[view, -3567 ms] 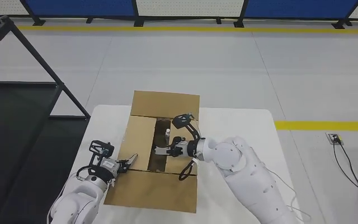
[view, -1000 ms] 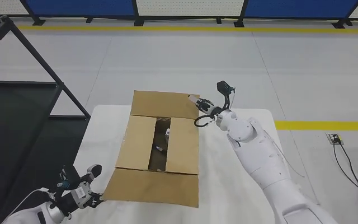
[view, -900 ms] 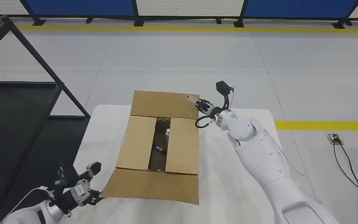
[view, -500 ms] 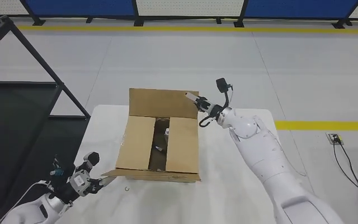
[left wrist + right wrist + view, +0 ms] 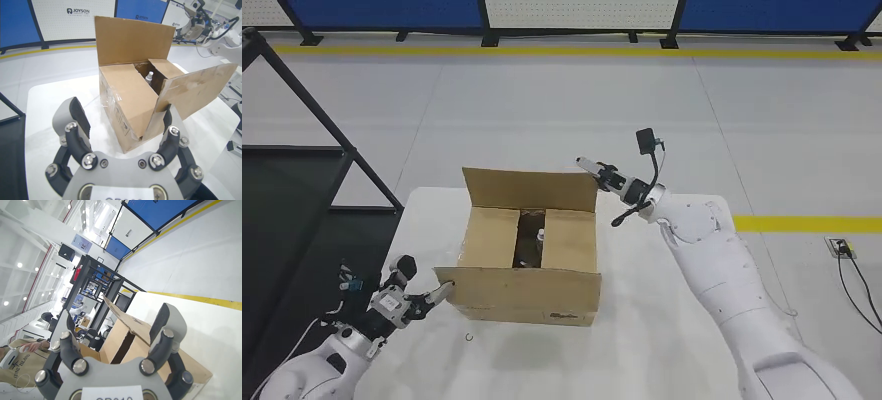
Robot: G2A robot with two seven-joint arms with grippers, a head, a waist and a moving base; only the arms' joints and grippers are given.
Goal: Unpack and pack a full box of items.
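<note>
Long flaps lifted, box being closed up

The box (image 5: 530,262) sits mid-table (image 5: 672,330). The left gripper (image 5: 122,111), fingers spread, props the near flap (image 5: 196,89) at the box's 8 o'clock. The right gripper (image 5: 592,166), also spread, steadies the upright far flap (image 5: 530,188) at 1 o'clock, probably to fold it over and close the box.

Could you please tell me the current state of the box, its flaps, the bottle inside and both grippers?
box: partly open.
far flap: standing upright.
near flap: raised at a slant.
inner flaps: folded in, with a gap between them.
bottle: upright inside the box, cap on.
left gripper: open, one finger at the near flap's corner.
right gripper: open, at the far flap's corner.
</note>
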